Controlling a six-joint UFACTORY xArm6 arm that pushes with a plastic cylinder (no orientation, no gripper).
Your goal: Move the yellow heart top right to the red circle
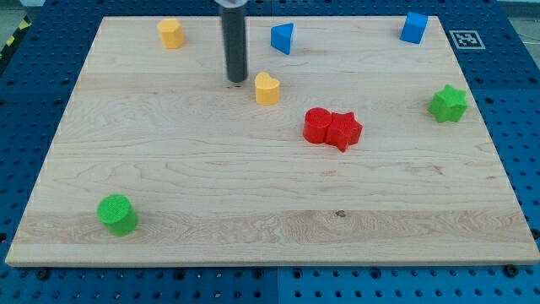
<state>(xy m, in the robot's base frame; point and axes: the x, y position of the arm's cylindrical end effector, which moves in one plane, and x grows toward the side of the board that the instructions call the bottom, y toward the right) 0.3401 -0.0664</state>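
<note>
Pale wooden board (253, 194) lies on a blue perforated table (523, 101), and we record eight blocks on it. Our arm carries no gripper, so there is nothing to open or close: it ends in a dark rod whose lower end, my tip (237, 80), rests on the board and holds nothing. The tip stands just to the view's left of the yellow heart (267, 89), slightly higher in the view, with a narrow strip of bare wood between them; we see no contact. The yellow heart sits in the upper middle of the board, to the view's upper left of the red circle (317, 125) and near it but apart. The red circle touches a red star (344, 130) on its right side in the view. A second yellow block (170, 33), its shape unclear, sits near the top edge at the view's left. A blue triangular block (283, 38) lies near the top edge, above the heart. A blue cube (413, 27) occupies the top right corner. A green star (448, 103) sits by the right edge. A green cylinder (117, 214) stands at the bottom left, well apart from all others.
</note>
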